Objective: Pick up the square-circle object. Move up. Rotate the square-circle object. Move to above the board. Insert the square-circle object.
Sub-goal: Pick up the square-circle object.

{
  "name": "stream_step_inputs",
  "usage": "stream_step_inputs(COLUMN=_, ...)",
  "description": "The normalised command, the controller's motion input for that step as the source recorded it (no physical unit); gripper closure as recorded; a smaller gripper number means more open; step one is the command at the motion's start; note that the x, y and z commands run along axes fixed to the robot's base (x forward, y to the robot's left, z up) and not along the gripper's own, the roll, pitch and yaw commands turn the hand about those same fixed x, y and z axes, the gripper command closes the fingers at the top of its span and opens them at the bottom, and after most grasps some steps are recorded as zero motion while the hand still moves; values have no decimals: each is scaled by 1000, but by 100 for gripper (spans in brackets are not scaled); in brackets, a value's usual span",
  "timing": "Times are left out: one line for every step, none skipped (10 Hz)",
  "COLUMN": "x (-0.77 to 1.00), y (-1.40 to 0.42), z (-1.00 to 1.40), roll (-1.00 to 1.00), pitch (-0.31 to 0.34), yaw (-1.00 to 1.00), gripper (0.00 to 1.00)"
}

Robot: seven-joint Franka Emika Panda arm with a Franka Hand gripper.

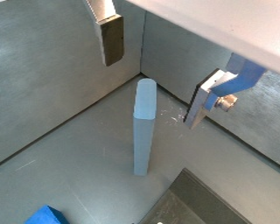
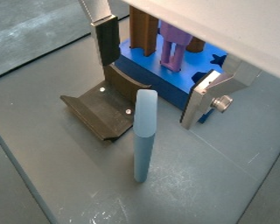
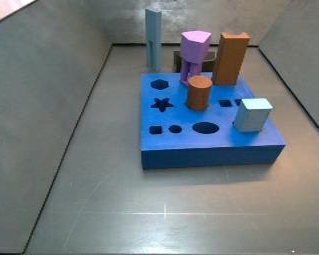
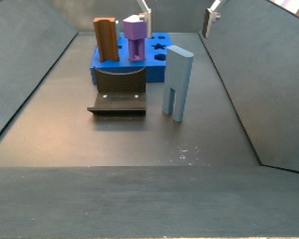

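Grey walls and a dark floor enclose the workspace. In both wrist views the gripper (image 1: 154, 74) hangs released, its silver plates spread wide above the square-circle object (image 1: 143, 127), a tall slim grey-blue flat-faced peg standing upright below and between them. Past it, beyond the gripper, sit the dark L-shaped fixture (image 2: 105, 109) and the board (image 2: 166, 77), a bright-blue holed block. In a side view the peg (image 4: 178, 84) stands beside the fixture. Picking up is in hand; next, I judge, descend and clench.

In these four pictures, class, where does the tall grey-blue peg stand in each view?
Wrist view: square-circle object upright between the open gripper fingers.
Wrist view: centre, beside the fixture.
Side view: back, behind the board, at.
Side view: right of fixture.
Shared landmark: the board.
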Motion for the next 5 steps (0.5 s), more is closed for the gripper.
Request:
stream_step_inputs(x=0, y=0, z=-169, roll=0, pitch=-1, yaw=349, gripper=0)
stream_step_inputs(x=0, y=-20, z=-263, roll=0, pitch=-29, yaw=703, gripper=0)
stream_step_inputs(x=0, y=0, z=-320, roll=0, pitch=-29, yaw=891, gripper=0)
stream_step_inputs(x=51, y=0, z=-380, roll=0, pitch=-26, yaw=954, gripper=0)
stream_step_inputs(x=17, y=0, z=-511, roll=0, pitch=-50, yaw=949, gripper=0)
